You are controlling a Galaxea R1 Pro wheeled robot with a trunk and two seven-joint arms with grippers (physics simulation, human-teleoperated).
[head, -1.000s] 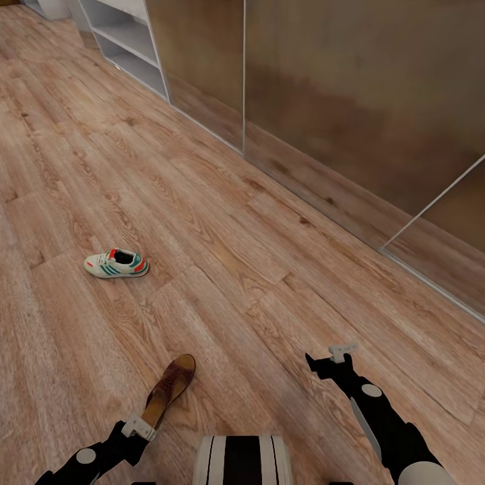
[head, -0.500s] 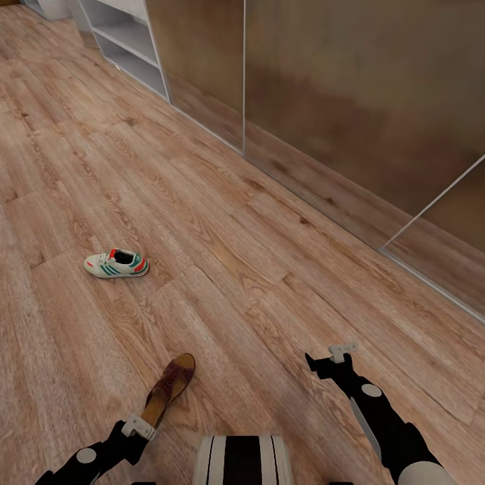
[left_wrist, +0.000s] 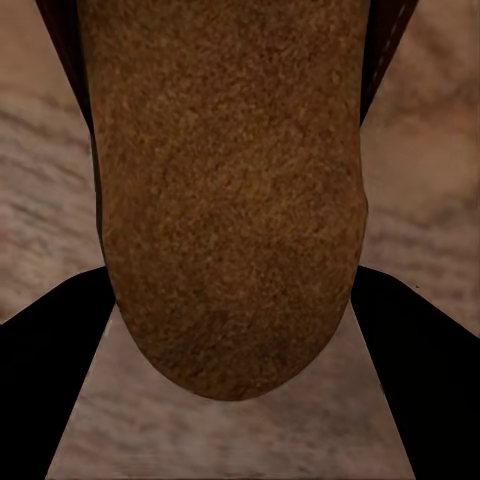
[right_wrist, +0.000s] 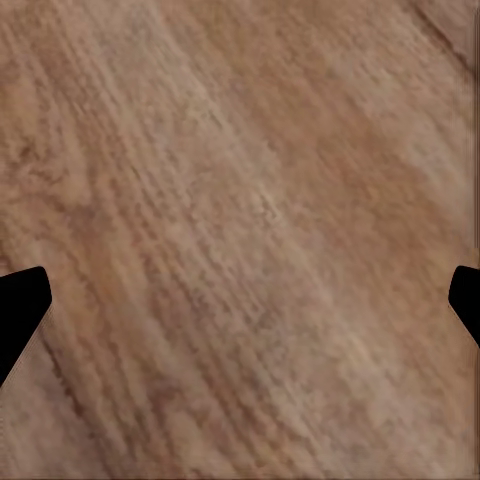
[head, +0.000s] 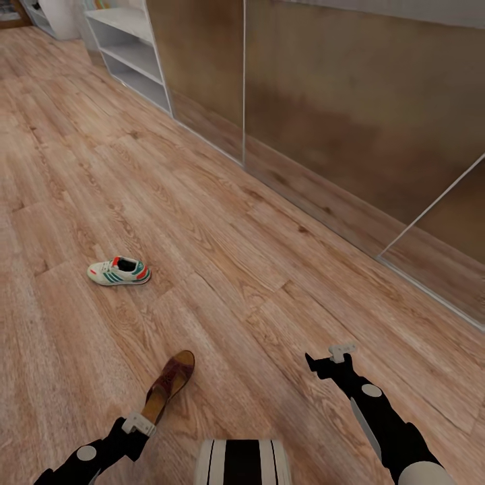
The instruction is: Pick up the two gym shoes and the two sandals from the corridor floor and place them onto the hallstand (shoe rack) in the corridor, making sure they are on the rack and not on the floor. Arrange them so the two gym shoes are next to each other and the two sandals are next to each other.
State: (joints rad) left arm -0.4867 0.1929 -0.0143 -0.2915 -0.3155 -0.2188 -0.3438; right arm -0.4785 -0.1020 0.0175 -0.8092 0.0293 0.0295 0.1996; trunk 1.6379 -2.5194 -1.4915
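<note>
One white gym shoe (head: pixel 119 271) with green stripes lies on its sole on the corridor floor (head: pixel 222 222), well ahead and to the left. A brown sandal (head: pixel 168 382) sticks forward out of my left gripper (head: pixel 139 424), which is shut on its heel end just above the planks. The left wrist view has the sandal's (left_wrist: pixel 230 180) tan insole spanning the gap between both dark fingers. My right gripper (head: pixel 330 357) hangs open over bare floor, holding nothing. The hallstand (head: pixel 131 47) is the pale shelf unit at the far upper left. The second shoe and second sandal are out of view.
A long brown panelled wall (head: pixel 350 101) with a thin metal track runs along the right side down to the floor. My striped trunk (head: pixel 242 461) fills the lower middle. Open planks stretch between me and the shelf unit.
The whole picture has shifted a little, so the camera moved and more of the shelf unit shows. Both arms, the sandal and the shoe keep their places.
</note>
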